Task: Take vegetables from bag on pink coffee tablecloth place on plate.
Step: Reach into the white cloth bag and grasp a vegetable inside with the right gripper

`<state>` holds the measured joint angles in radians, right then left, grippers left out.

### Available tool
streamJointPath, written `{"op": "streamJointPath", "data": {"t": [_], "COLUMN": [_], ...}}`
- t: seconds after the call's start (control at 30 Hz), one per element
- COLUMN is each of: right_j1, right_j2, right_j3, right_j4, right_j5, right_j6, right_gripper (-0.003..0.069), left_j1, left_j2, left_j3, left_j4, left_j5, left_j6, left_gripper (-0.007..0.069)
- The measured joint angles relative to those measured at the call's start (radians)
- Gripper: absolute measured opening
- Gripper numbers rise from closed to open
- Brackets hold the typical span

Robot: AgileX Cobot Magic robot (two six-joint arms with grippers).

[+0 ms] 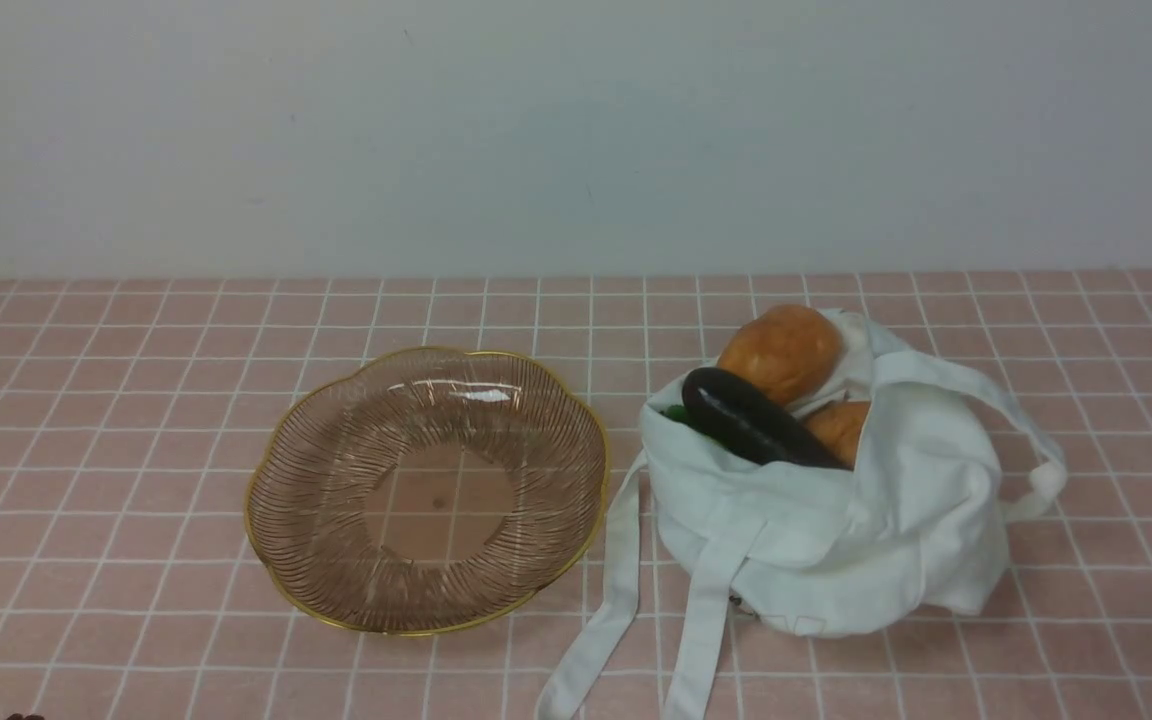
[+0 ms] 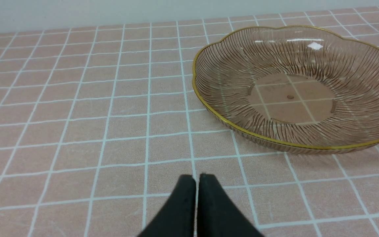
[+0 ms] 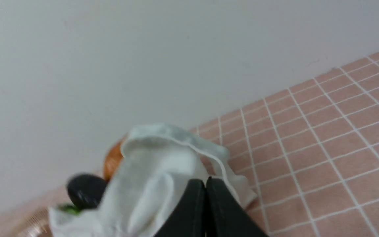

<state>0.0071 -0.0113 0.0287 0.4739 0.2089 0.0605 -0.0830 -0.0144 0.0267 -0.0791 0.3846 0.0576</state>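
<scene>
A dark eggplant (image 1: pixel 751 420) with something green under it lies in the mouth of the white cloth bag (image 1: pixel 836 520) on the pink grid tablecloth (image 1: pixel 136 400), right of centre. The ribbed brownish plate (image 1: pixel 316 470) with a gold rim sits left of the bag and holds nothing. My left gripper (image 2: pixel 197 179) is shut and empty, low over the cloth near the plate (image 2: pixel 229 82). My right gripper (image 3: pixel 205 182) is shut and empty, close beside the bag (image 3: pixel 150 177); the eggplant (image 3: pixel 86 191) shows there too. Neither gripper shows in the front view.
Two orange-brown buns (image 1: pixel 784 350) sit in the bag behind and beside the eggplant. The bag's long straps (image 1: pixel 616 590) trail toward the front edge, and one loops out on the right (image 1: pixel 1041 470). A pale wall (image 1: pixel 576 130) stands behind the table.
</scene>
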Motion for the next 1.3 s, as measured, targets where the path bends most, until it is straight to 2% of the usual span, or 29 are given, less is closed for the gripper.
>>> {"op": "streamJointPath", "data": {"t": [0.1, 0.4, 0.53, 0.7, 0.83, 1.0, 1.1, 1.17, 1.3], "right_j1": [0.000, -0.001, 0.000, 0.018, 0.035, 0.048, 0.048, 0.048, 0.071], "right_j2": [0.000, 0.000, 0.000, 0.042, 0.215, 0.603, 0.816, 0.972, 1.173], "right_j3": [0.000, 0.000, -0.007, -0.200, -0.415, -0.755, -0.919, -1.038, -1.183], "right_j4": [0.082, 0.105, 0.168, 0.156, 0.088, 0.031, 0.028, 0.029, 0.036], "right_j5": [-0.064, -0.147, -0.201, -0.178, -0.022, 0.450, 0.667, 0.772, 0.837], "right_j6": [0.005, 0.004, 0.047, 0.030, -0.061, -0.266, -0.369, -0.440, -0.510], "right_gripper": [-0.0015, -0.0015, -0.0015, -0.0015, -0.0015, -0.0015, -0.0015, -0.0015, -0.0015], "left_j1": [0.000, 0.000, 0.000, 0.000, 0.000, 0.000, 0.000, 0.000, 0.000], "left_j2": [0.000, 0.000, 0.000, 0.000, 0.000, 0.000, 0.000, 0.000, 0.000], "left_j3": [0.000, 0.000, 0.000, 0.000, 0.000, 0.000, 0.000, 0.000, 0.000], "left_j4": [0.000, 0.000, 0.000, 0.000, 0.000, 0.000, 0.000, 0.000, 0.000], "left_j5": [0.000, 0.000, 0.000, 0.000, 0.000, 0.000, 0.000, 0.000, 0.000], "left_j6": [0.000, 0.000, 0.000, 0.000, 0.000, 0.000, 0.000, 0.000, 0.000], "left_gripper": [-0.0006, -0.0006, -0.0006, -0.0006, -0.0006, -0.0006, -0.0006, -0.0006, -0.0006]}}
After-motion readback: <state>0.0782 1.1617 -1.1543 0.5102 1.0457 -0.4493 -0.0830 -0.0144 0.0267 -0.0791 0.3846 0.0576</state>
